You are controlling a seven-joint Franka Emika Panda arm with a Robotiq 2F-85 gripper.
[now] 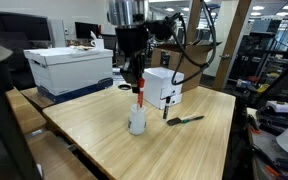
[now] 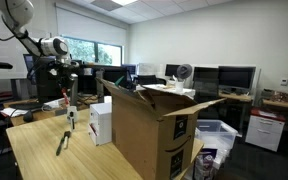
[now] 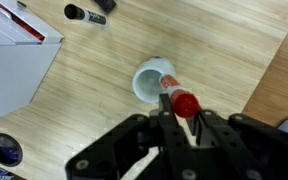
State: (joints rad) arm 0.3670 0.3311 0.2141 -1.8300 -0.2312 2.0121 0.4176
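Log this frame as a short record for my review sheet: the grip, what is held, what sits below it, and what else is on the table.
grip: gripper pointing down, shut on the red-capped marker
held item: marker roughly upright, red end up by the fingers
below: white cup upright on the wooden table, straight under the marker; whether the tip is inside cannot be told
nearby: black marker standing upright, apart from the cup; small white box behind the cup
foreground: open cardboard box

Matt wood table (image 3: 224, 60), smooth white plastic cup (image 3: 144, 76), glossy red-capped marker (image 3: 182, 103).
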